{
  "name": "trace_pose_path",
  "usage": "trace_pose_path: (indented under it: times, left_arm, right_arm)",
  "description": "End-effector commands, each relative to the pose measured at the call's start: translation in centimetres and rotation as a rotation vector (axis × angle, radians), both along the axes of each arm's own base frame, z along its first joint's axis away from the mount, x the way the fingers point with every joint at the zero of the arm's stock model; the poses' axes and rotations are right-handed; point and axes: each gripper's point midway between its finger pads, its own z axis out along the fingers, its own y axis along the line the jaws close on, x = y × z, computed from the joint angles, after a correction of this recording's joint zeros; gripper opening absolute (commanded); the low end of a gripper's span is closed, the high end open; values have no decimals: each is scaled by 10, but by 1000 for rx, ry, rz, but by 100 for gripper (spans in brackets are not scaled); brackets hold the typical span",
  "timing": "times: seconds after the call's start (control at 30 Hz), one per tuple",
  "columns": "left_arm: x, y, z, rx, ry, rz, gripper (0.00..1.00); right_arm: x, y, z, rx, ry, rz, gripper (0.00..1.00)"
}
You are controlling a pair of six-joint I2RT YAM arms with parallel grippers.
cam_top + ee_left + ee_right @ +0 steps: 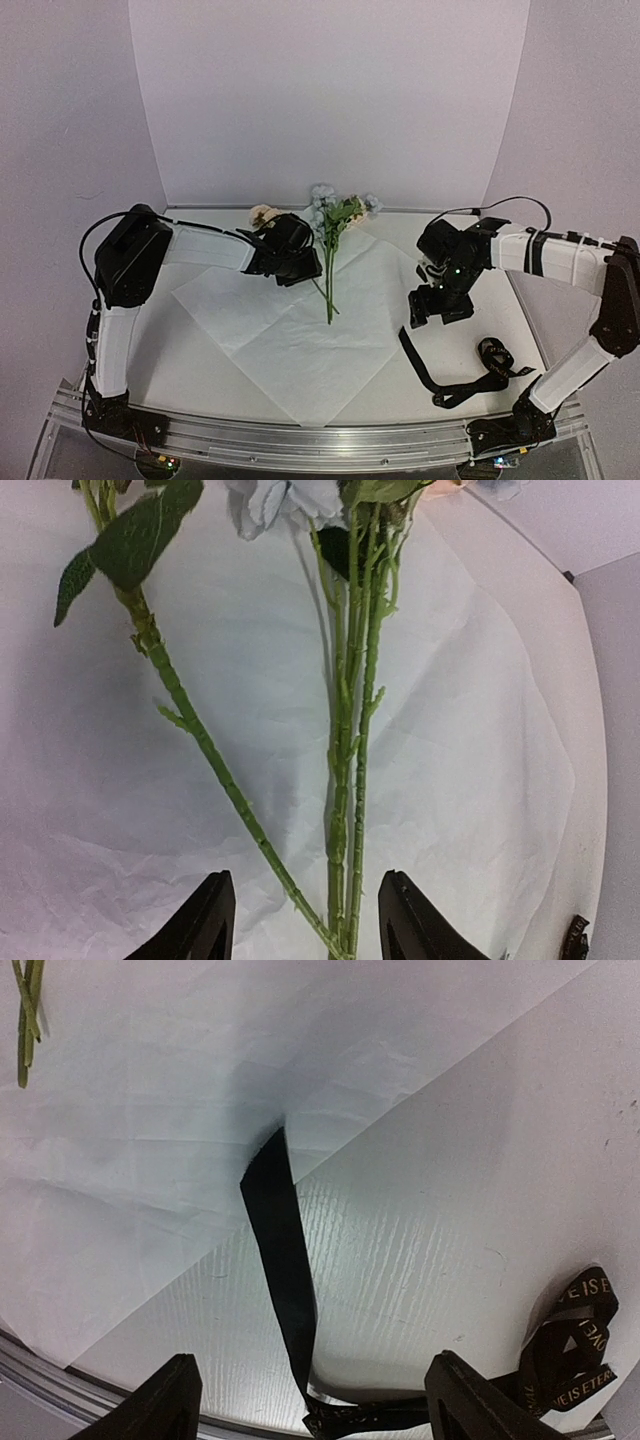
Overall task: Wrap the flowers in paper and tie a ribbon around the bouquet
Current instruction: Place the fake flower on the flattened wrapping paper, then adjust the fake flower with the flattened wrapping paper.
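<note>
The flowers (332, 225) lie on the white paper (300, 345), blooms toward the back wall and stems (345, 780) pointing to the near edge. My left gripper (305, 268) is open over the lower stems. In its wrist view the stems run between the two fingers (205, 925) with a gap on each side, and one stem (200, 735) splays left. The black ribbon (450, 380) lies on the table right of the paper, one end (270, 1180) lying over the paper's edge (330, 1150). Above the ribbon, my right gripper (435, 312) is open and holds nothing.
The paper (480, 760) lies as a diamond, its near corner close to the aluminium rail (320, 442) at the table's front. White walls close in the back and both sides. The ribbon's lettered coil (580, 1330) lies near the right arm's base.
</note>
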Motion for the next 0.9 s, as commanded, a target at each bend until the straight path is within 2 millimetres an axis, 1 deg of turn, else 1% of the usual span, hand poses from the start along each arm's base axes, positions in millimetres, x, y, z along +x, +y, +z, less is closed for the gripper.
trace_pose_path:
  times: [0.0, 0.07, 0.1, 0.17, 0.2, 0.23, 0.3, 0.43, 0.53, 0.67, 0.77, 0.87]
  left_arm:
    - [9, 13, 39, -36, -74, 1, 52]
    - [18, 19, 33, -3, -67, 25, 52]
    - [25, 20, 34, 9, -74, 35, 52]
    - [37, 25, 21, 69, -65, 65, 51]
    - [46, 23, 20, 86, -70, 77, 51]
    - [53, 25, 18, 110, -71, 95, 51]
    - [64, 31, 4, 167, -52, 135, 50]
    - [83, 38, -11, 241, -53, 173, 49]
    - [89, 47, -16, 295, -55, 209, 49]
    - [95, 51, -17, 302, -67, 223, 49]
    - [101, 50, -22, 298, -61, 215, 49]
    - [105, 44, -26, 290, -63, 197, 47]
  right_arm:
    - [-5, 6, -13, -10, 53, 3, 74]
    - [-6, 5, -18, -17, 64, -4, 72]
    - [-7, 5, -21, -22, 70, -7, 72]
    - [-10, 2, -24, -29, 78, -11, 70]
    - [-11, 1, -26, -31, 80, -13, 69]
    - [-14, 0, -27, -32, 85, -15, 68]
    - [-18, -2, -29, -29, 94, -23, 65]
    - [-29, -7, -35, -24, 111, -40, 61]
    - [-35, -12, -39, -24, 112, -48, 61]
    - [-41, -19, -41, -30, 104, -54, 60]
    - [-45, -20, -43, -30, 113, -54, 57]
    - [-50, -22, -47, -25, 127, -68, 55]
